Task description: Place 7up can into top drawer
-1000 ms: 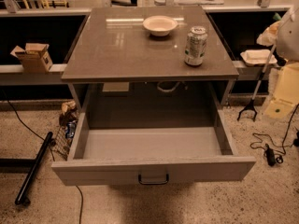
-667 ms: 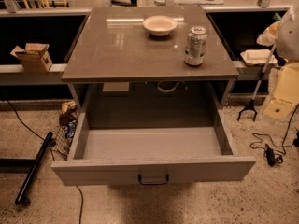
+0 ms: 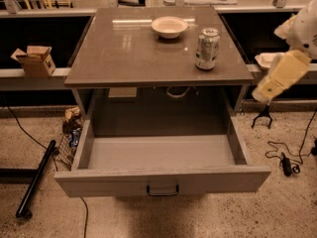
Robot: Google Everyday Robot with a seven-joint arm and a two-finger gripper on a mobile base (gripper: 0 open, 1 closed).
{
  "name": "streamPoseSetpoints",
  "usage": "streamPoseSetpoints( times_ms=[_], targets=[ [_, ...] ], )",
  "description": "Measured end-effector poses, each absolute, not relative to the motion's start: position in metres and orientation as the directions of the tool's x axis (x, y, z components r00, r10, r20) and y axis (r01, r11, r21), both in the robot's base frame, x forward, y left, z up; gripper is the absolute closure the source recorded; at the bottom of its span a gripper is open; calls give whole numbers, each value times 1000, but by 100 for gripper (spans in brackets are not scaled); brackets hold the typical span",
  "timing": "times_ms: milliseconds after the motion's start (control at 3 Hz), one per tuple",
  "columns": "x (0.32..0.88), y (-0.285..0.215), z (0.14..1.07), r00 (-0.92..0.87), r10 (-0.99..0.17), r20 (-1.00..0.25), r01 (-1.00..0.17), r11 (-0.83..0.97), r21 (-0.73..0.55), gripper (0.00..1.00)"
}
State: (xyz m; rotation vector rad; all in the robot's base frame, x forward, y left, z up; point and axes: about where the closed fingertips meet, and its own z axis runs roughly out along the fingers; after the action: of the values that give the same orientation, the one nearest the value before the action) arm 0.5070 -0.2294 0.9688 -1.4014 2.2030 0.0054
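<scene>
Grey-brown and glossy, the bench [image 3: 129,58] fills the middle of our view, and beneath its top we see the top drawer [image 3: 104,181] pulled fully out toward us. The drawer's pale inside lies bare, and a small dark handle [image 3: 162,191] sits at the centre of its front panel.

At the right edge we see the robot's cream-coloured arm [image 3: 285,73] slanting down beside the bench, clear of both the bench and the drawer. On the speckled floor to the left lies a black pole [image 3: 34,180], and on a ledge behind it stands a cardboard box [image 3: 35,61].

On the bench top, toward the back, we find a shallow white bowl [image 3: 169,27]. The 7up can [image 3: 207,48] stands upright near the bench's right edge, just in front of the bowl and to its right, apart from it.

Below the arm's end hangs the gripper [image 3: 262,120], its cream-coloured fingers spread and pointing at the floor, holding nothing, off the drawer's right rear corner and well apart from the can.
</scene>
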Motion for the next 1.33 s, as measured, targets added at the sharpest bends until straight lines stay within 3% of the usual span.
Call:
streamPoseSetpoints(
  times_ms=[667,1333],
  targets=[
    [604,-197,937,-343,-696,-631,-807,562,-182,0],
    [624,-193,928,-340,-658,-672,-786,591,-181,0]
  ],
)
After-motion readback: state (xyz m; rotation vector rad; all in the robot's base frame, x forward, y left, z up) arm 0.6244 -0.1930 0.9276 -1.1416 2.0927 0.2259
